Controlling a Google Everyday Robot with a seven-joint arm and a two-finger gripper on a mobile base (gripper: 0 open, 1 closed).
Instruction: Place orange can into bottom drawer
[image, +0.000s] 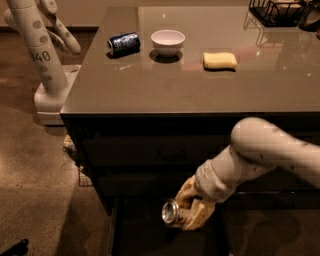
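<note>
The orange can (171, 212) lies on its side in my gripper (189, 214), its shiny silver top facing the camera. The gripper is shut on the can and holds it low over the open bottom drawer (145, 235), whose flat dark interior shows below and to the left. My white arm (265, 152) reaches down from the right in front of the drawer fronts. The can's patterned sides are mostly hidden by the tan fingers.
On the grey counter (125, 85) lie a dark blue can (123, 43), a white bowl (168, 42) and a yellow sponge (220, 60). A black wire rack (280, 11) stands at the back right. Another white robot (45, 55) stands at the left. Two upper drawers (150, 152) are shut.
</note>
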